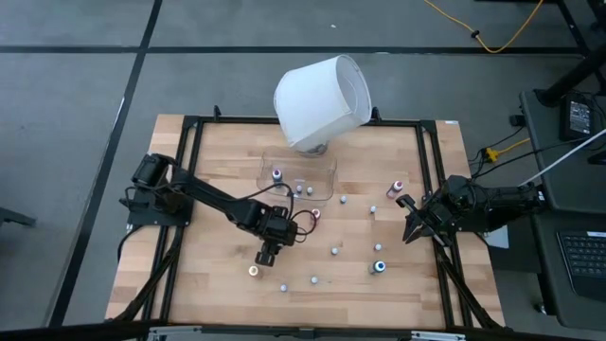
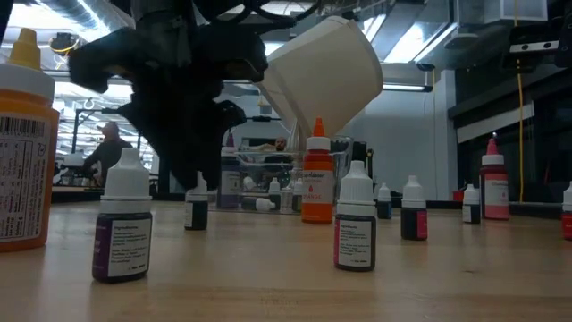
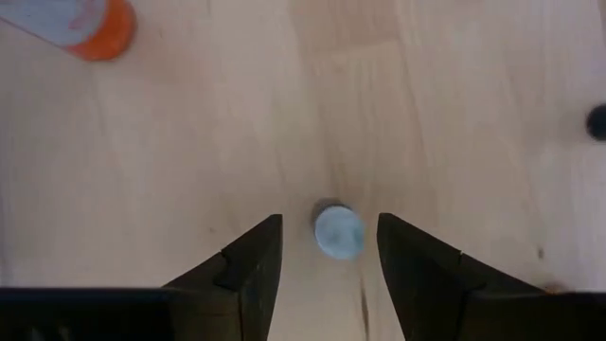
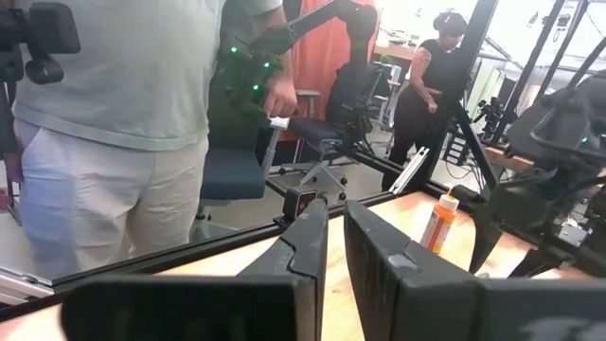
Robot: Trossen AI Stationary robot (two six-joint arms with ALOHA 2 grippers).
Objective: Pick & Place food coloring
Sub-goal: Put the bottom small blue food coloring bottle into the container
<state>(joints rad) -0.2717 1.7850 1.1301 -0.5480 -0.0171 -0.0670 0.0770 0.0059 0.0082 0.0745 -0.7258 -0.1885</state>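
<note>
1. My left gripper hangs over the near-left part of the pale wooden table, pointing straight down. Its jaws stand partly open, with nothing gripped, and the tiny whitish-grey-capped food coloring bottle stands upright in the gap between them.
2. The cap sits a little closer to one finger than the other, so I would centre on it before squeezing; otherwise one finger touches first and tips the bottle.
3. I would go lower so the pads meet the body under the cap, not the cap's tapered tip.
4. I judge a slow close is best: the bottle is light and narrow-based, and could skid on the smooth wood.
5. An orange-capped bottle stands nearby but clear of my fingers; others are scattered across the table, well apart.
6. The clear plastic tray, at the far middle below the big white lampshade, already holds a few bottles and looks like the drop spot.
7. My right gripper waits at the right edge, jaws closed and empty.
</note>
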